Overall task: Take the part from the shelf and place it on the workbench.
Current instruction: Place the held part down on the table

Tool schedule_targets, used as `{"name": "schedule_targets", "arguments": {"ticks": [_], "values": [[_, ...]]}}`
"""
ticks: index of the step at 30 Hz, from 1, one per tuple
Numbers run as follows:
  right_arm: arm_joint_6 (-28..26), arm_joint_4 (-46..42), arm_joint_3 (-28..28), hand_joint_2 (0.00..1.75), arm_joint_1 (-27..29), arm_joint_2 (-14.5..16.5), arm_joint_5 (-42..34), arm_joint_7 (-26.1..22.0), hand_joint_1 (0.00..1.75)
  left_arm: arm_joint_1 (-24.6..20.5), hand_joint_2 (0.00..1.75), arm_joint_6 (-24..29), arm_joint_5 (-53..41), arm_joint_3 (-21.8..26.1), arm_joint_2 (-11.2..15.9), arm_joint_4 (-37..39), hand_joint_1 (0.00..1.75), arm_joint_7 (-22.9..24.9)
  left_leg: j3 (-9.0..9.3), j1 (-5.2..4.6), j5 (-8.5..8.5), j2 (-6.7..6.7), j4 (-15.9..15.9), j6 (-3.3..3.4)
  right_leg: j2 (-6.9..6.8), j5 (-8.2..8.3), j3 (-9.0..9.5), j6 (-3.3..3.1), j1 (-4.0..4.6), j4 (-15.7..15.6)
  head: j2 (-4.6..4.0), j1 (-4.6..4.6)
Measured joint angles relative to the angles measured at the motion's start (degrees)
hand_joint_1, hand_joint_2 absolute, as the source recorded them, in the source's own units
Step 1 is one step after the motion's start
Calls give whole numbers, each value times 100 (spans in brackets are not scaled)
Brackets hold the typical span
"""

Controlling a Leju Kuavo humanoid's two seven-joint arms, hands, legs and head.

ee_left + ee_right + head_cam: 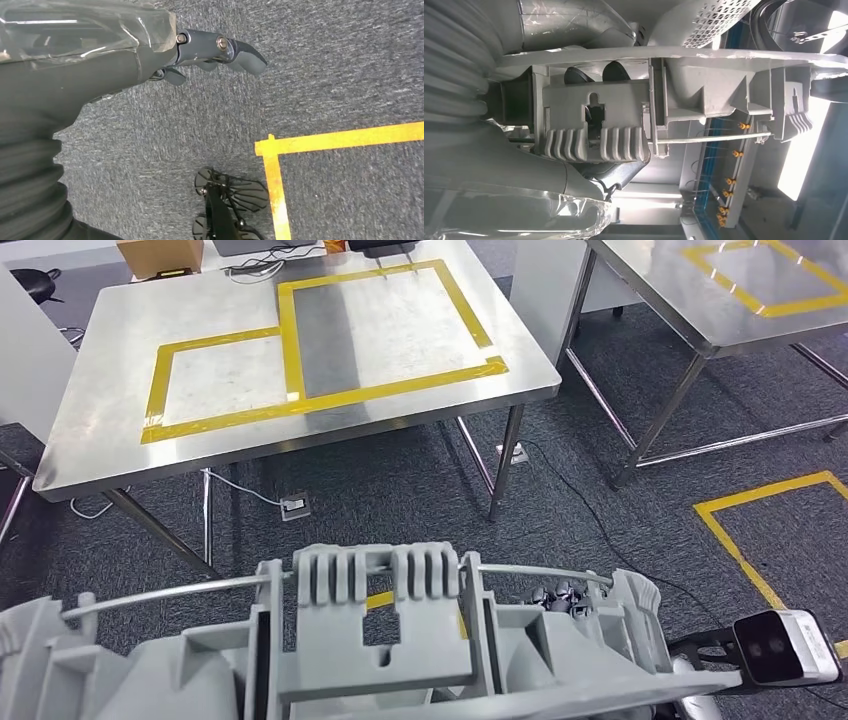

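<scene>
One pale grey ribbed moulded part [375, 635] with a thin metal rod.

Grey ribbed part [380, 640] (moulded plastic) held level, short of workbench [100, 390].

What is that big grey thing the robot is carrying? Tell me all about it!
The grey part looks like moulded plastic, long and flat, with ribbed fins, a keyhole-shaped cut-out and a thin metal rod along its edge. It lies crosswise, low before the robot, above the carpet and short of the workbench. The right hand grips it from behind.
</scene>
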Motion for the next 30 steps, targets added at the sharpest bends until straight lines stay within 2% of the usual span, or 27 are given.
{"name": "schedule_targets", "arguments": {"ticks": [2, 4, 5, 6, 7, 9, 10, 11, 12, 15, 16, 17, 19, 20, 21, 22, 23, 24, 25, 26, 27, 29, 30], "values": [[2, 0, 2, 175, -42, 1, -1, 0, 175, -5, 175, -3, -1, 0, 6, 0, 0, 1, -199, 21, -253, 77, 440, -63, -3, -12, 30, -52, -21, -9, 0, -16], [2, 0, 7, 175, -64, 1, -5, 1, 175, -3, 175, -4, 2, 0, 8, 0, 0, 1, -599, 36, -607, 133, 1247, -107, -9, -28, 43, -78, -12, -7, 0, -31], [2, 0, 10, 175, -68, 0, -8, 2, 175, 0, 175, -7, 5, 0, 9, 0, 0, 1, -773, 41, -697, 143, 1560, -114, -12, -33, 46, -84, -7, -6, 0, -31], [1, 0, 13, 175, -72, -1, -9, 3, 175, 4, 175, -11, 9, 0, 8, 0, 0, 1, -855, 42, -672, 148, 1674, -110, -14, -38, 53, -87, 0, -5, 0, -32], [-1, 0, 16, 175, -78, -1, -11, 4, 175, 6, 175, -18, 13, 0, 9, 0, 0, 1, -821, 42, -540, 150, 1553, -96, -14, -43, 64, -90, 7, -5, 0, -32], [-2, 0, 22, 175, -103, -1, -21, 5, 175, 8, 175, -32, 20, 0, 22, 0, 0, 2, -465, 22, -114, 166, 768, -18, -13, -53, 95, -95, 26, -8, 0, -32], [-2, 0, 24, 175, -118, -1, -27, 5, 175, 6, 175, -39, 22, 0, 32, 0, 0, 2, -284, 5, 26, 184, 387, 23, -11, -60, 102, -90, 48, -6, 0, -31], [-3, 0, 27, 175, -130, -1, -37, 5, 175, 5, 175, -45, 25, 0, 42, 0, 0, 2, -161, -13, 103, 201, 122, 59, -12, -67, 102, -78, 64, -6, 0, -29], [-5, 0, 31, 175, -138, -2, -48, 6, 175, 8, 175, -49, 27, 0, 52, 0, 0, 2, -110, -31, 110, 213, 3, 81, -15, -74, 98, -59, 71, -6, 0, -28], [-9, -1, 46, 175, -158, -5, -78, 7, 175, 31, 175, -57, 36, 0, 65, 0, 0, 0, -59, -36, 137, 194, -75, 132, -30, -98, 79, 20, 72, 13, 0, -25], [-9, -2, 50, 175, -167, -7, -82, 7, 175, 35, 175, -63, 37, 0, 66, 0, 0, 0, -26, -22, 165, 188, -117, 158, -28, -157, 25, 31, 70, 124, 0, -20], [-9, -2, 52, 175, -174, -10, -86, 7, 175, 37, 175, -69, 37, 0, 65, 0, 0, 0, 5, -7, 189, 182, -153, 178, -21, -267, -89, 31, 66, 353, 0, -14], [-14, 1, 59, 175, -178, -16, -93, 7, 175, 43, 175, -91, 37, 0, 64, 0, 0, 1, 9, 0, 201, 169, -167, 197, -10, -577, -472, 17, 44, 1125, 0, -6], [-16, 4, 63, 175, -177, -20, -97, 8, 175, 47, 175, -104, 37, 0, 64, 0, 0, 1, 8, -1, 198, 160, -165, 197, -9, -688, -660, 30, 35, 1484, 0, -5], [-19, 8, 68, 175, -176, -25, -100, 9, 175, 51, 175, -115, 37, 0, 65, 0, 0, 2, 10, -2, 195, 149, -163, 196, -9, -722, -770, 62, 25, 1677, 0, -5], [-20, 11, 73, 175, -176, -32, -103, 10, 175, 54, 175, -126, 37, 0, 65, 0, 0, 2, 14, 1, 190, 134, -160, 191, -9, -658, -764, 112, 13, 1625, 0, -5], [-20, 13, 75, 175, -176, -37, -107, 11, 175, 56, 175, -134, 37, 0, 65, 0, 0, 3, 20, 4, 182, 118, -154, 180, -10, -517, -639, 171, -4, 1340, 0, -5], [-20, 13, 77, 175, -179, -41, -110, 11, 175, 57, 175, -142, 37, 0, 64, 0, 0, 3, 22, 6, 169, 100, -139, 161, -10, -341, -434, 224, -24, 902, 0, -4], [-20, 14, 80, 175, -185, -44, -113, 11, 175, 57, 175, -149, 38, 0, 67, 0, 0, 4, 15, -5, 145, 84, -108, 129, -6, -192, -236, 240, -33, 500, 0, -4], [-20, 14, 82, 175, -190, -45, -115, 11, 175, 59, 175, -154, 38, 0, 71, 0, 0, 4, 4, -16, 122, 74, -78, 98, -3, -91, -96, 220, -37, 217, 0, -7], [-20, 14, 84, 175, -195, -47, -117, 11, 175, 65, 175, -156, 39, 0, 75, 0, 0, 4, -7, -25, 104, 69, -53, 70, 0, -44, -23, 175, -30, 70, 0, -10], [-20, 13, 90, 175, -199, -51, -118, 11, 175, 79, 175, -157, 42, 0, 82, 0, 0, 4, -16, -16, 86, 70, -37, 26, 4, -29, -17, 65, -13, 52, 0, -15], [-20, 13, 91, 175, -200, -52, -118, 11, 175, 85, 175, -157, 44, 0, 85, 0, 0, 4, -28, 0, 63, 74, -13, 1, 4, -25, -12, 31, -15, 45, 0, -14]]}}
